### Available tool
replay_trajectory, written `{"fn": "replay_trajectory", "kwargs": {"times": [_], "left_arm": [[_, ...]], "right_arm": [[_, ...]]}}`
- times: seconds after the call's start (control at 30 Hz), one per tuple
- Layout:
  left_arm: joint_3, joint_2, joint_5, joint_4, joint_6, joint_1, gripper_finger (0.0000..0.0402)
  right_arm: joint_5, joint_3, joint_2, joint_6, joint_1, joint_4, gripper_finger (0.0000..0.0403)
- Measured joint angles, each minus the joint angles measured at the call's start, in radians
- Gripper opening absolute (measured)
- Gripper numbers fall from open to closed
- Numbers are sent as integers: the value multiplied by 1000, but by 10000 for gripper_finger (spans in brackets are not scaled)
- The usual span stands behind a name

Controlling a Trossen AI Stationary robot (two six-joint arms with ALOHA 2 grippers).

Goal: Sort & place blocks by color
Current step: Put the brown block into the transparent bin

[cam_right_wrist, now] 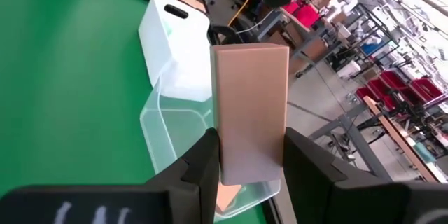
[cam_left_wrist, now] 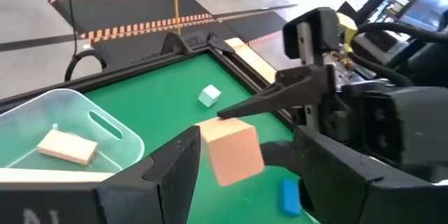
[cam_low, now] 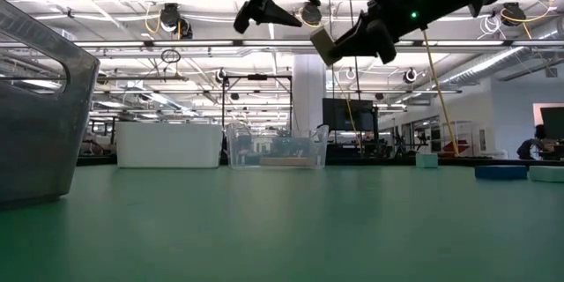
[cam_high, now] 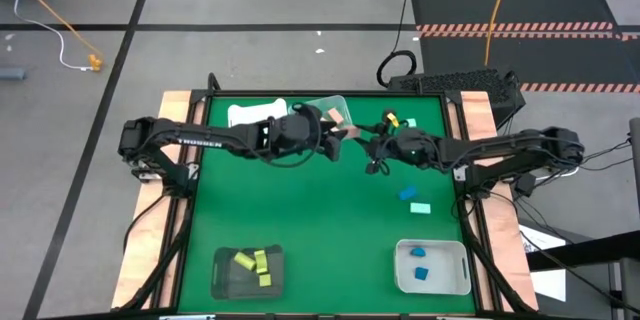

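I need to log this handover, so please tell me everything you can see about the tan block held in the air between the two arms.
The tan block is a plain, matte, salmon-coloured bar with flat faces and sharp edges, possibly wood. The right pincer clamps it at one end, high above the green table, near the clear bin. The left pincer is open just short of it, its fingers not clearly touching. Nothing else touches it.

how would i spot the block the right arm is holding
Find the clear plastic bin at the green table's far edge. Just beside it, the right gripper holds a tan rectangular block in the air. Every other loose block lies on the table or in a bin.
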Motion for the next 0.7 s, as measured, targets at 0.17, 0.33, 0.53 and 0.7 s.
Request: {"fn": "replay_trajectory", "kwargs": {"times": [0.17,0.33,0.53,0.7], "left_arm": [[0,0,-1,-3,0,13,230],[0,0,-9,-8,-1,20,230],[0,0,-14,-45,-37,22,213],[2,0,2,-135,-130,36,139]], "right_arm": [[0,64,35,-29,0,3,113],[-1,139,99,-82,0,3,113],[-3,168,133,-128,-2,-12,113],[-11,168,135,-146,-14,-20,113]]}}
